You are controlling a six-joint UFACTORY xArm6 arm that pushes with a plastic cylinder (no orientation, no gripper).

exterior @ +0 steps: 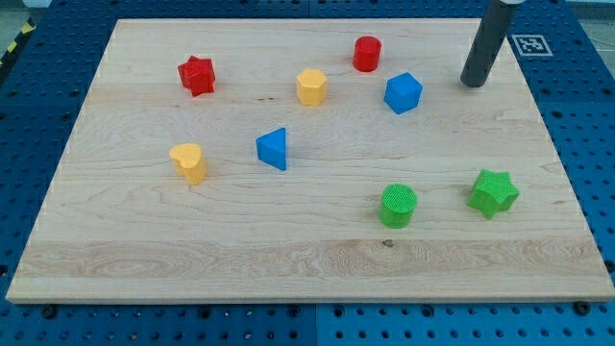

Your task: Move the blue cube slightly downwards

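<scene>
My tip (471, 84), the lower end of the straight dark rod, rests on the light wooden tabletop (307, 259) near the view's top right. It has no gripper, so there is nothing to be apart or together. The blue plastic cube (403, 93) lies near the tip at about 8 o'clock from it, not touching. The red plastic cylinder (366, 54) stands at about 10 o'clock from the cube, and the yellow plastic hexagonal block (311, 86) at 9 o'clock. The green plastic cylinder (398, 206) is at 6 o'clock, well apart.
</scene>
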